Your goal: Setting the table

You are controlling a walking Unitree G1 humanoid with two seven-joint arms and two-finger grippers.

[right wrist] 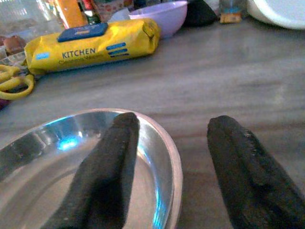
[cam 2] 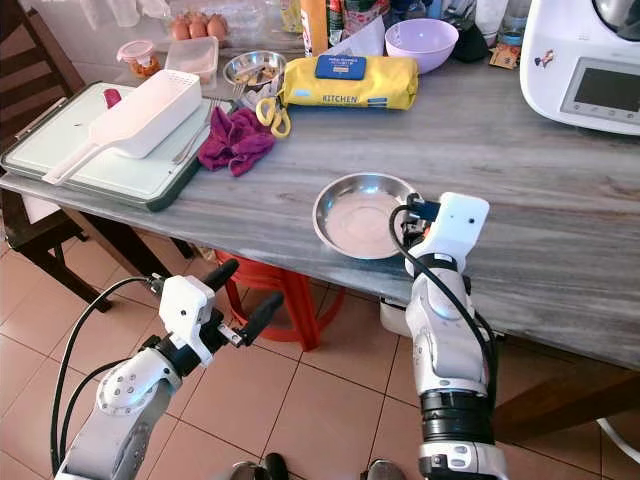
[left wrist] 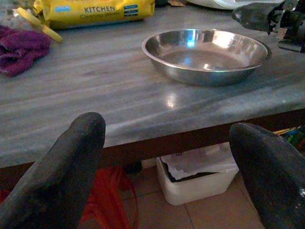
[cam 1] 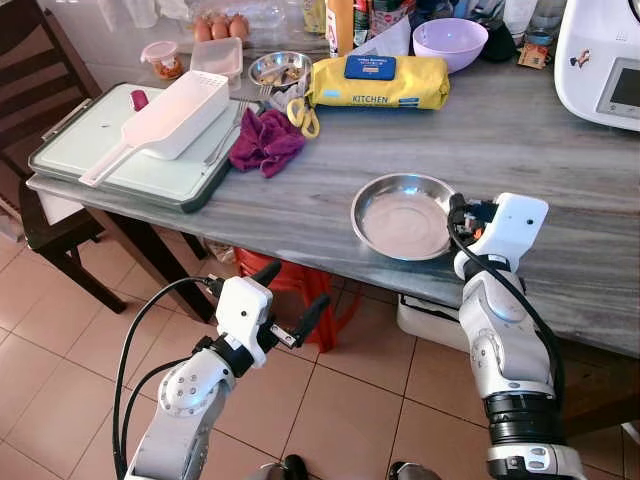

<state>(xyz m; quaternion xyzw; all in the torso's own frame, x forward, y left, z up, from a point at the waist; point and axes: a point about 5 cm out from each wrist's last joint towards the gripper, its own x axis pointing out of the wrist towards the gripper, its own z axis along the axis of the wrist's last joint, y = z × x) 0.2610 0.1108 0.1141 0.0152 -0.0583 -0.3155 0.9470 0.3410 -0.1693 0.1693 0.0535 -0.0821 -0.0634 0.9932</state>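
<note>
1. The 2 head views look forward and down from above the desk [cam 1: 300, 200], sharing the whole scene with a slight sideways offset.
2. The left wrist view looks from just above desk height, level toward the steel bowl [left wrist: 206, 55].
3. The right wrist view sits close over that bowl's rim, facing the yellow wipes pack [right wrist: 93, 45].

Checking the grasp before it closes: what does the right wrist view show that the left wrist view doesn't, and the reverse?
Right wrist view alone: the right hand open, straddling the steel plate's rim, one finger inside and one outside, plus the lilac bowl.

Left wrist view alone: the open left hand in front of the table edge, the white bin underneath, and the purple cloth.

Both: the plate, the yellow wipes pack, yellow scissors.
</note>
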